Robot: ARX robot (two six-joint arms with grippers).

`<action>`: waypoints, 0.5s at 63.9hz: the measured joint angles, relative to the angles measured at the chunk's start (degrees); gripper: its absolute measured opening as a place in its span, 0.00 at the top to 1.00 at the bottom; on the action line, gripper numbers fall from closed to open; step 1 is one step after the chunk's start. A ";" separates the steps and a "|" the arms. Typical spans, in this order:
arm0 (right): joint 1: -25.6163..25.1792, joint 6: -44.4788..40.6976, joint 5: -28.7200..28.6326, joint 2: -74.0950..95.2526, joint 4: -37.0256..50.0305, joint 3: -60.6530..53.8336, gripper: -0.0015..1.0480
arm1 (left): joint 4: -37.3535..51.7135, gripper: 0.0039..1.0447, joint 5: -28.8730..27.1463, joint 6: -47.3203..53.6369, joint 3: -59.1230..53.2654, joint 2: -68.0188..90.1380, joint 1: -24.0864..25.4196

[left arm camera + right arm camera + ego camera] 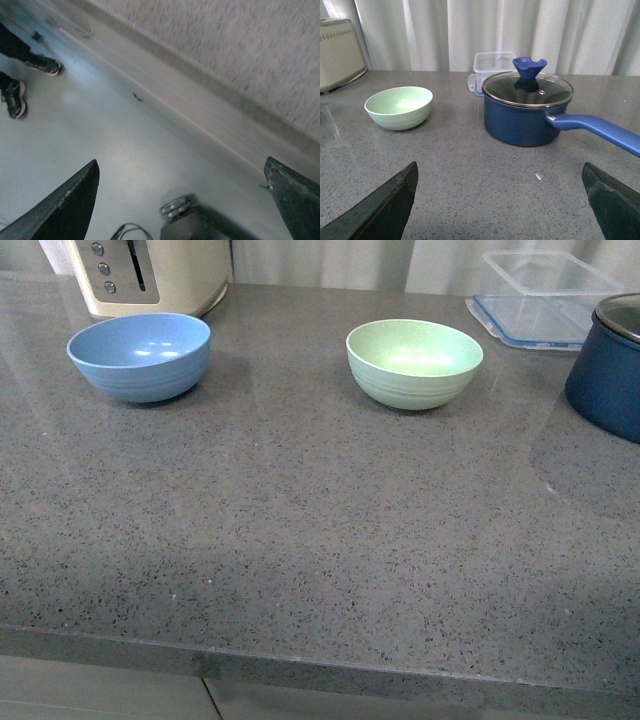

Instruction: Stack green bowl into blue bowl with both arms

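A light sky-blue round plastic bowl stands upright on the grey speckled stone counter. It is at the far left, just in front of a cream-coloured appliance with round buttons. A pale mint-green round plastic bowl also stands upright, further to the right, near the middle of the far part of the counter. The two bowls are well apart, with only bare counter between them, and both are empty inside.

To the right of the green bowl there is a dark navy round pot with a glass lid, a blue knob and a long blue handle. The green bowl and the pot are near each other but do not touch. Behind the pot, close to the pale curtain, a clear plastic box with a blue rim rests on the counter.

The right tool is wide. Its two dark fingers stand far from each other and hold nothing; only the counter shows between them. It is low over the counter and faces the green bowl and the pot, which are both some way ahead of it.

The left tool is wide as well, and it holds nothing. Its view is blurred. It looks down at a pale floor, where a pair of black shoes is seen. The blue bowl does not show in this view.
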 joint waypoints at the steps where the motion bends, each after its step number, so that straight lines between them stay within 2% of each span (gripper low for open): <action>1: 0.00 0.00 0.00 -0.02 0.00 0.00 0.10 | 0.81 0.06 0.15 0.24 0.46 0.74 0.44; 12: 0.00 0.00 0.00 -0.02 0.00 0.00 0.10 | 14.40 0.06 7.78 6.21 10.43 16.55 5.46; 32: 0.00 0.00 0.00 -0.02 0.00 0.00 0.10 | 17.20 0.06 15.41 9.20 25.94 35.41 3.17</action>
